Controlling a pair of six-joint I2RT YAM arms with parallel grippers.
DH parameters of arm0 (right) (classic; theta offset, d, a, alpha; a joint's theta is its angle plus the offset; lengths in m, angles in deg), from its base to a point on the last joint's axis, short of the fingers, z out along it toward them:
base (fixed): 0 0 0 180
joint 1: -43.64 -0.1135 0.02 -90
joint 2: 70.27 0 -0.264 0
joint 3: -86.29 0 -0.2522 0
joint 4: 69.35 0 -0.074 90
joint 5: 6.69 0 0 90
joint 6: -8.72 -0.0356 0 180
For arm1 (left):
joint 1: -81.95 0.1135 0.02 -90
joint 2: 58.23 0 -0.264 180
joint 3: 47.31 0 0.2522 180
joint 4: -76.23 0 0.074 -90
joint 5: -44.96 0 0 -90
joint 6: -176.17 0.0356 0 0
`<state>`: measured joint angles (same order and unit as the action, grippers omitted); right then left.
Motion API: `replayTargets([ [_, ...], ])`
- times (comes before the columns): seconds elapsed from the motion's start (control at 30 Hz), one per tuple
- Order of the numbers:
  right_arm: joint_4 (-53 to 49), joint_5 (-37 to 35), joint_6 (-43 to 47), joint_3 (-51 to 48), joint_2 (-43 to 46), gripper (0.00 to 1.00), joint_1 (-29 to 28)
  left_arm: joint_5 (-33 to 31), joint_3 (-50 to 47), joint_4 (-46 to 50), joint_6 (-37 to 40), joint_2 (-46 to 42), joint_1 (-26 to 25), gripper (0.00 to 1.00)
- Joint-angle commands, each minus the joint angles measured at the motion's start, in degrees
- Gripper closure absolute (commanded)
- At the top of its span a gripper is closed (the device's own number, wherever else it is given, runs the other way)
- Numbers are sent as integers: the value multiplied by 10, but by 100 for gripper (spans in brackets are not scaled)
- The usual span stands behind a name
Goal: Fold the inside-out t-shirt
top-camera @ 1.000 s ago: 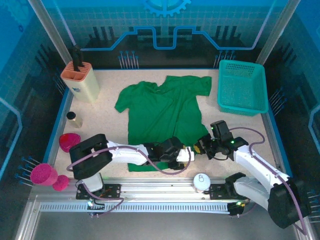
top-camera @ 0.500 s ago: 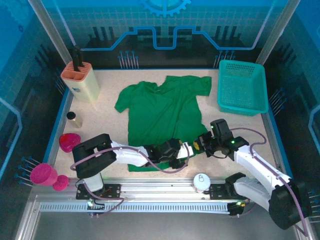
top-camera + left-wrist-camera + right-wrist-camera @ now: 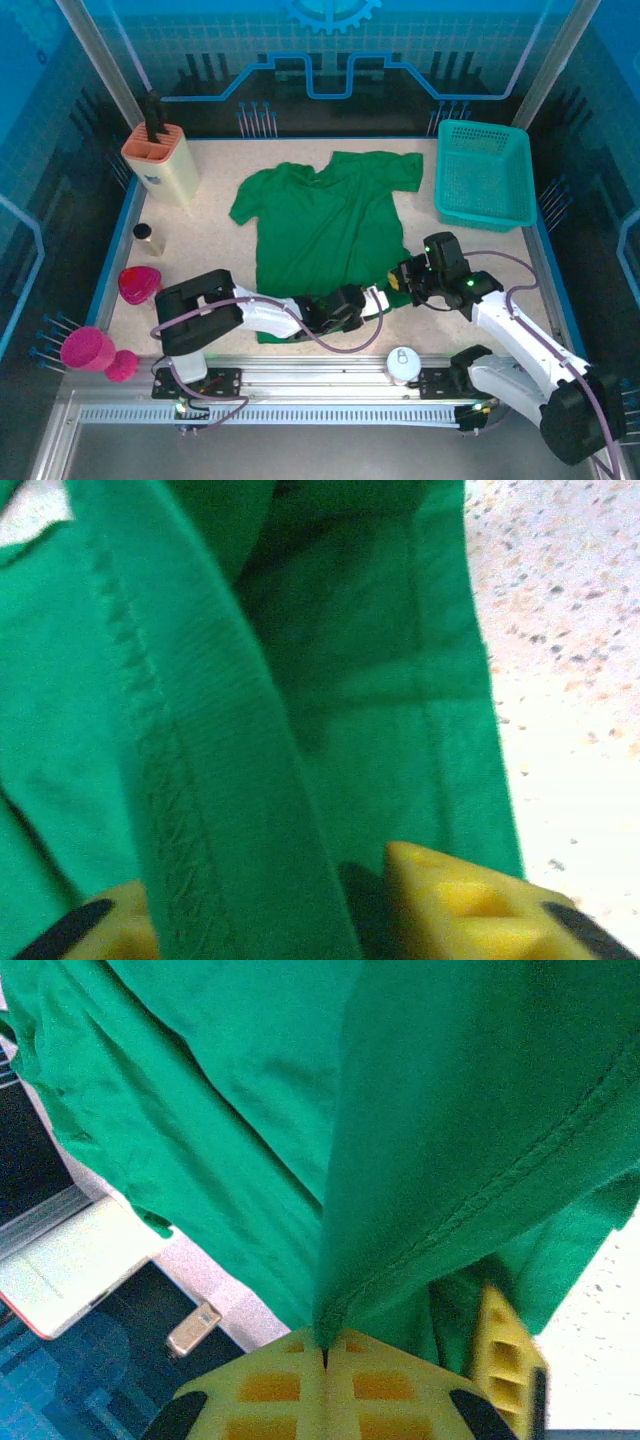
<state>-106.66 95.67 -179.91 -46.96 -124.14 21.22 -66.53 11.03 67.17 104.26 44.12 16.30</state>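
Right gripper (image 3: 325, 1348) pinches t-shirt (image 3: 320, 225) hem; holder (image 3: 160, 168) holds dark handle (image 3: 153, 112), perhaps knife.

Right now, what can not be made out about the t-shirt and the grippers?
Top view: near hem of the t-shirt hidden under the left gripper, the right gripper and the left arm.
Top view: a label at the collar, too small to tell.
Left wrist view: blurred, cut by the edges; which hem stretch lies between the fingers is unclear.
Right wrist view: a left gripper finger, half behind cloth, cannot be fully seen.
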Motion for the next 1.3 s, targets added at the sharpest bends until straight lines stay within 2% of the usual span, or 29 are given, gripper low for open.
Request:
replayTargets([
  [0.0, -15, -23, -12, 5, 8, 100, -10, -33, -25, -7, 5, -43, -2, 79],
  [0.17, -4, -38, 8, -5, -1, 100, -6, 10, -38, 53, -14, -103, 14, 100],
  [0.33, 61, -15, 31, -27, -26, 99, -5, 80, -71, 66, -31, -172, 52, 100],
  [0.43, 108, -8, 71, -34, -47, 85, -5, 170, -67, 103, -44, -201, 80, 100],
  [0.5, 223, 8, 183, -44, -65, 66, -4, 224, -45, 143, -81, -213, 104, 100],
  [0.53, 316, 37, 258, -59, -73, 56, -4, 249, -36, 152, -93, -219, 114, 100],
  [0.57, 383, 66, 315, -75, -77, 51, -4, 264, -31, 153, -104, -225, 121, 100],
  [0.63, 469, 92, 406, -104, -64, 50, -16, 271, -20, 152, -118, -237, 133, 100],
  [0.7, 507, 100, 517, -134, -32, 49, -47, 275, -1, 161, -121, -245, 145, 100],
  [0.77, 494, 89, 697, -161, 4, 48, -127, 276, 23, 174, -114, -247, 153, 100],
  [0.87, 461, 13, 832, -178, 6, 42, -249, 288, 66, 210, -99, -240, 159, 100],
  [0.93, 518, -6, 875, -196, -33, 41, -293, 297, 93, 233, -95, -235, 161, 100],
  [0.97, 565, -40, 890, -204, -66, 41, -310, 302, 104, 242, -94, -234, 161, 100],
  [1.1, 724, -93, 918, -183, -221, 35, -330, 305, 145, 275, -99, -236, 166, 100],
  [1.23, 1047, -162, 928, -181, -417, 30, -342, 315, 194, 312, -100, -246, 169, 100],
  [1.27, 1043, -185, 936, -159, -441, 26, -342, 317, 206, 322, -99, -249, 169, 100],
])
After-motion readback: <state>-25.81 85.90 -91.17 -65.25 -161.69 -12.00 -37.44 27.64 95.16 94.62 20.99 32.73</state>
